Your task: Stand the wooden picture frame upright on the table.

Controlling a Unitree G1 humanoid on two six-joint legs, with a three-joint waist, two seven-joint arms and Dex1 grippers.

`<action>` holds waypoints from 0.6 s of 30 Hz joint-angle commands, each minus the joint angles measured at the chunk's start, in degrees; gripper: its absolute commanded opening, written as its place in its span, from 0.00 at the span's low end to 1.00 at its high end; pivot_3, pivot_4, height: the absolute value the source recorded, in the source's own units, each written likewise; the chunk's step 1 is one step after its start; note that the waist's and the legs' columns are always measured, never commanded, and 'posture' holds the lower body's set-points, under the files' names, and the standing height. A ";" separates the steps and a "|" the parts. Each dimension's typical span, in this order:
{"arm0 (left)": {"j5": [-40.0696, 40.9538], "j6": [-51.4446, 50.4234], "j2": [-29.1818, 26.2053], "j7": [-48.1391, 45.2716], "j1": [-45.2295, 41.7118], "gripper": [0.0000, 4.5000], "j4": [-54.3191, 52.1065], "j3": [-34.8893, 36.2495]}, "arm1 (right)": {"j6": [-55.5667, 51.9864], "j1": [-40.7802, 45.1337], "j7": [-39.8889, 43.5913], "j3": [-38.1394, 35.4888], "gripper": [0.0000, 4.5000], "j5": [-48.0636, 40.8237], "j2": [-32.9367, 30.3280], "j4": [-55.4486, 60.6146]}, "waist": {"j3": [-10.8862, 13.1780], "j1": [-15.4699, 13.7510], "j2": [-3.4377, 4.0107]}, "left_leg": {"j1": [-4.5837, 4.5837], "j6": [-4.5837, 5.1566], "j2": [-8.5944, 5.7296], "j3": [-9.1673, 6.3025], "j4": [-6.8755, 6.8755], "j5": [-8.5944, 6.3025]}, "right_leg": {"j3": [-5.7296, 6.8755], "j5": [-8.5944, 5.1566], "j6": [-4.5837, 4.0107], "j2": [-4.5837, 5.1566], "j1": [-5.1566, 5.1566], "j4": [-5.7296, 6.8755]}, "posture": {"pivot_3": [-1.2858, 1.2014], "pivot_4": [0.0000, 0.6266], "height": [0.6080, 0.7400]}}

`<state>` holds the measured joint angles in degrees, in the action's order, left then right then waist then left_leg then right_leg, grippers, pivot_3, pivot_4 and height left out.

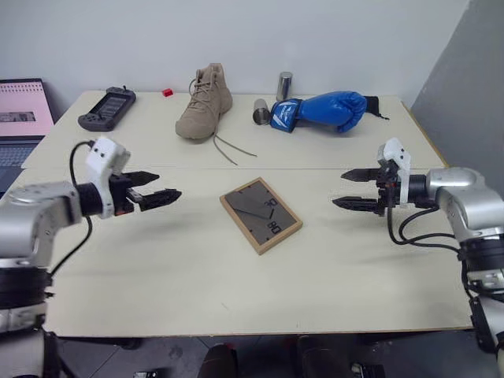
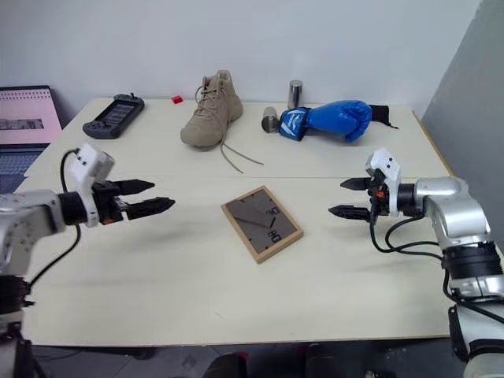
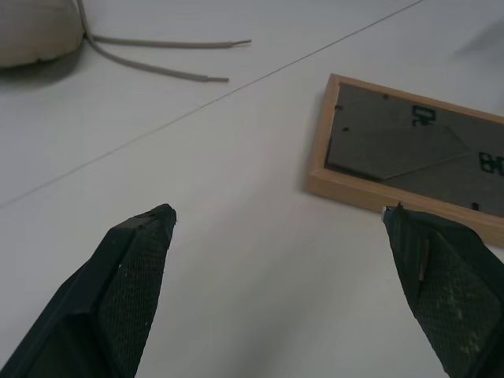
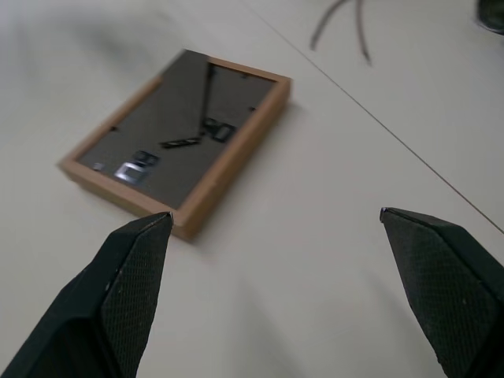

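The wooden picture frame (image 1: 261,214) lies flat on the bench (image 1: 157,268), face down, with its dark grey back panel up. It sits near the middle of the bench, just on the near side of the seam (image 1: 315,168) that runs across the top. It is turned at a slant, so its corners point at the bench edges.

There is bare bench all around the frame. The whole near half of the bench has nothing else on it, right down to the near edge.

The left gripper (image 1: 160,194) hangs above the bench toward the left edge, and its two fingers are spread wide with nothing between them. The right gripper (image 1: 358,190) hangs toward the right edge, also spread wide and holding nothing. Both point in at the frame and are well apart from it.

Other things sit along the far edge. A tan boot (image 1: 205,102) stands near the far middle, and its laces (image 1: 228,150) trail toward the seam. A blue boxing glove (image 1: 327,110) lies to the right of it, with one metal can (image 1: 284,85) standing and another (image 1: 261,111) lying beside it. A black game controller (image 1: 108,108) rests near the far left corner, and a small red block (image 1: 167,92) is close by. None of them is near the frame.
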<state>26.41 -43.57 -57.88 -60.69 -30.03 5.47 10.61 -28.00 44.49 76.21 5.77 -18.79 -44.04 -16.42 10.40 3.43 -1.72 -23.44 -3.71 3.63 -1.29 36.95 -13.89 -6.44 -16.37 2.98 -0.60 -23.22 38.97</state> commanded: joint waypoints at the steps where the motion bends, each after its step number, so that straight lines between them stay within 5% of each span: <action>1: -2.28 4.36 -1.33 -2.50 0.22 1.00 1.12 -1.95 | 2.58 1.52 2.12 0.70 1.00 1.26 0.00 -2.27 | 0.00 -0.03 0.00 | 0.00 0.00 0.01 0.00 0.00 0.00 | 0.01 0.00 0.00 0.00 0.00 0.00 | 0.52 0.24 1.00; 18: -3.67 4.16 0.78 0.25 -0.06 1.00 1.39 -4.07 | 10.07 4.49 -0.31 1.24 1.00 5.56 4.29 -11.24 | 0.04 -0.09 0.06 | -0.07 0.00 0.04 -0.01 0.04 0.00 | 0.00 0.00 -0.02 -0.03 -0.07 0.06 | 0.52 0.24 1.00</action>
<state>23.32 -39.98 -57.07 -60.35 -29.54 7.62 6.66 -20.33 46.60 77.26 8.02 -14.12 -40.49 -26.58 10.44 3.34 -1.66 -23.50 -3.71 3.67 -1.30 36.99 -13.89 -6.43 -16.37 2.96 -0.63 -23.29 39.03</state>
